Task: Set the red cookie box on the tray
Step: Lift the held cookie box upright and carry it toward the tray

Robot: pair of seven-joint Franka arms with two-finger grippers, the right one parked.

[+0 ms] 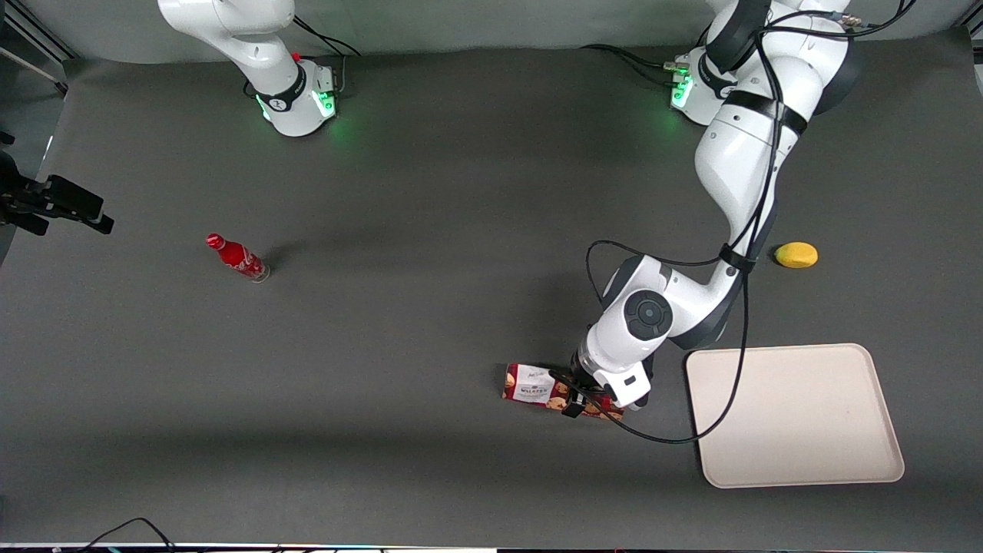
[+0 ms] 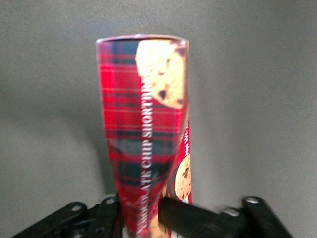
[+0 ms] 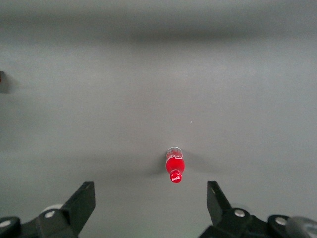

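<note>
Cardboard, by the look of it: the red cookie box (image 1: 547, 390) lay flat on the dark matte desk (image 1: 430, 230), near the tray (image 1: 799, 461) but apart from it. Long, narrow, glossy plaid print; probably light, stiff along its length, walls likely to dent under hard squeeze. The pincer (image 1: 585, 401) sat clamped across the box's narrow width near the middle of its length, fingers (image 2: 190, 214) pressing both long sides. That near-central hold should let neither end sag much. Tray was smooth cream plastic, low rim, rounded corners.
</note>
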